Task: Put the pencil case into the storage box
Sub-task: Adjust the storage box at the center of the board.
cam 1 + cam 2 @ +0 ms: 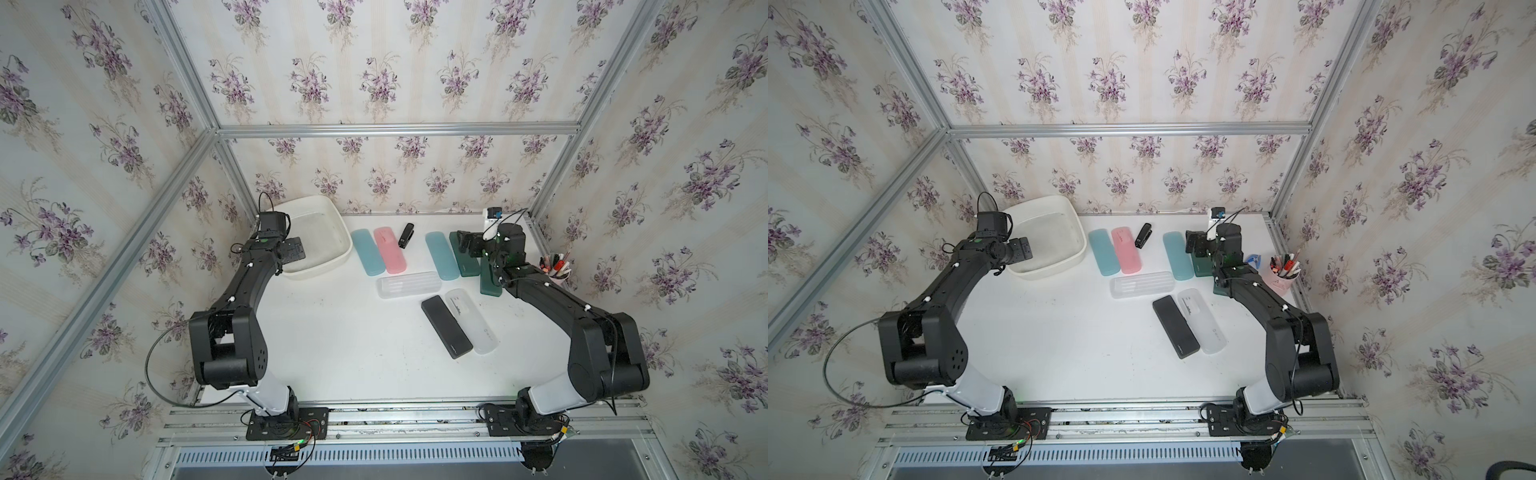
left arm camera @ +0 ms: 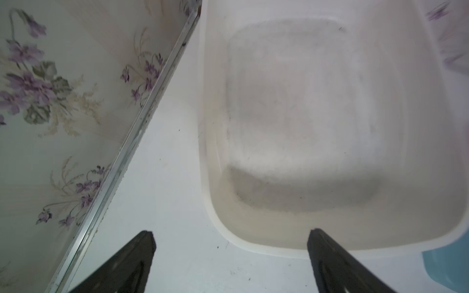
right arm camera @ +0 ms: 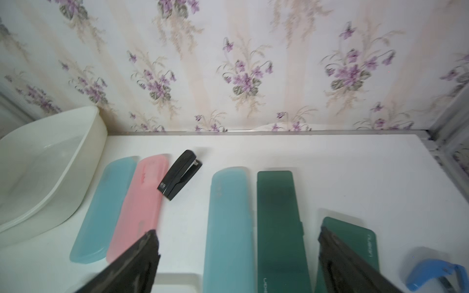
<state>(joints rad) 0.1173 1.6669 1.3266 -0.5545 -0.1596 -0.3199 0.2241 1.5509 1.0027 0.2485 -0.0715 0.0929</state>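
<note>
Pencil case (image 3: 278, 228), dark green, under right gripper (image 3: 237, 230), jaws spread.

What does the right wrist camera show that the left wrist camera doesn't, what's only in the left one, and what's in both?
Only the right wrist view: the pink pencil case, a black stapler, two dark green cases with a light blue case beside them, a small blue item, and the open right gripper.
Only the left wrist view: the open left gripper and most of the storage box floor, bare.
Both: the storage box, the light blue case next to the box, the white table and the flowered wall.
</note>
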